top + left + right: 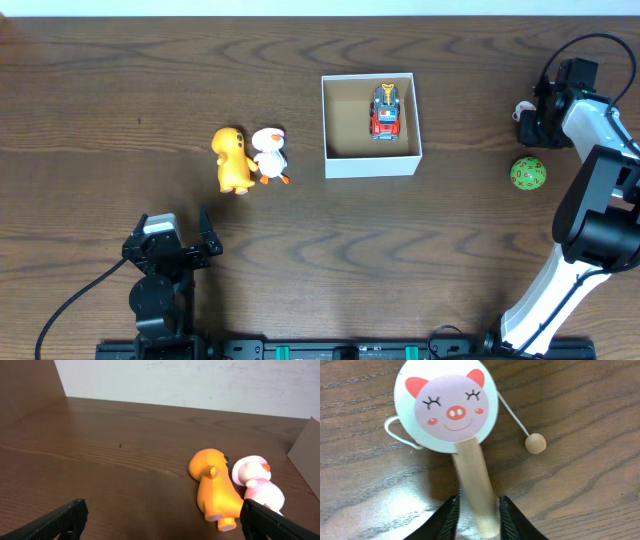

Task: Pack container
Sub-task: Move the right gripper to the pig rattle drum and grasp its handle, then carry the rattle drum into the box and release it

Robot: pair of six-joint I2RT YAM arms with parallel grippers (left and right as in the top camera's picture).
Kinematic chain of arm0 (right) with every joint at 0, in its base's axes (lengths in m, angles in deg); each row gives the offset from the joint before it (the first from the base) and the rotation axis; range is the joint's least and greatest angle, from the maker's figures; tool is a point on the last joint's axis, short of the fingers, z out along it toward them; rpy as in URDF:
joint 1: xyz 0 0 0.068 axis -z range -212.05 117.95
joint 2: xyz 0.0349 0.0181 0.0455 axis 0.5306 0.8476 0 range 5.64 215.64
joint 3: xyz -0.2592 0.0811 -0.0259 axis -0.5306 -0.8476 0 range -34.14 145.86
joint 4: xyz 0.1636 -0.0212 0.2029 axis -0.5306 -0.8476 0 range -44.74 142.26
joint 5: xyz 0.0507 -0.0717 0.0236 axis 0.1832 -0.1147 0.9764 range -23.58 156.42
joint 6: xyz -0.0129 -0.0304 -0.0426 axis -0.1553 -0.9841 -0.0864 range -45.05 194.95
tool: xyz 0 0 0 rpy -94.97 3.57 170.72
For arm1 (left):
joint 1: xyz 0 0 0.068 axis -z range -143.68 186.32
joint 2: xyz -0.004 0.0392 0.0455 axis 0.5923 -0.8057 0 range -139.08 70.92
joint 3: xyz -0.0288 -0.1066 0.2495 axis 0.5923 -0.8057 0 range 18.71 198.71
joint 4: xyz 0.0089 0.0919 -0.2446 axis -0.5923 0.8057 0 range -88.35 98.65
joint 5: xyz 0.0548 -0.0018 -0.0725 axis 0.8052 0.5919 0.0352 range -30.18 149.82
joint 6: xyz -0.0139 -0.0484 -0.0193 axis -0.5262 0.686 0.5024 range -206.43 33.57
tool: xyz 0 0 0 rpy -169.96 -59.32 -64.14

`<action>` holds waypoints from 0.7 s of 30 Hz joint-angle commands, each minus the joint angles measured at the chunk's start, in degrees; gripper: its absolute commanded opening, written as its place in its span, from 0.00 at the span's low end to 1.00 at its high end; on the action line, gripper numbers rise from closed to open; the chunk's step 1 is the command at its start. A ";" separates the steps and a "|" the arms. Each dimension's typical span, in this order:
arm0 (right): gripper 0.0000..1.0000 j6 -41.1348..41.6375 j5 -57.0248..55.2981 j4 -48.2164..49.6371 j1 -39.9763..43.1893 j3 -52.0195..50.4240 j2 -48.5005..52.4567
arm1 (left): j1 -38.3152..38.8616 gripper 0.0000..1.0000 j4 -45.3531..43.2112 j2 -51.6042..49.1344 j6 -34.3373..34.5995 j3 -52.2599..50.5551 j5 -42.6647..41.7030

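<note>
The step in hand looks like the pick-up of a round white pig-faced rattle drum (447, 407) on a plain wooden handle (472, 475). It lies flat on the dark wooden bench (100, 100), at the far right. The right gripper (479, 502) is closing on the lower part of that handle, one finger (451, 520) at each side. The toy's face is up and its small wooden bead (535, 443) trails on a string to one side.

The square white container with low walls and a brown cardboard floor (372, 165) sits mid-bench, well apart from the right gripper and to its left. A red toy truck (386, 112) already lies just right of the container's centre, so the left part of its floor is free.

To do this well, I would make sure the hold is firm before lifting, since the heavy drum head sits far from the grasp and may tip the handle downward. Lift straight up until the dangling bead and strings clear the bench. Then carry the toy over the near wall and set it down in the free left part, head first, so it does not land on the truck. Let go only once it rests flat.

A speckled green ball (528, 174) lies near the right arm and should not be swept aside. The left gripper (162, 517) hangs wide open near the bench's front edge, holding nothing. It faces an orange squishy toy animal (232, 160) and a white toy duck (269, 153), which lie touching each other.
</note>
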 commanded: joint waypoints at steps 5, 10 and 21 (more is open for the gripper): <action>0.15 0.22 0.22 -0.04 0.52 -0.48 0.37 | -0.04 0.98 2.32 0.02 -0.37 -0.79 -0.39; 0.01 0.22 0.83 -0.04 0.42 -0.26 0.37 | -0.04 0.98 2.32 0.02 -0.37 -0.79 -0.39; 0.01 -0.24 1.84 -1.73 -2.56 11.19 -3.96 | -0.04 0.98 2.32 0.02 -0.37 -0.79 -0.39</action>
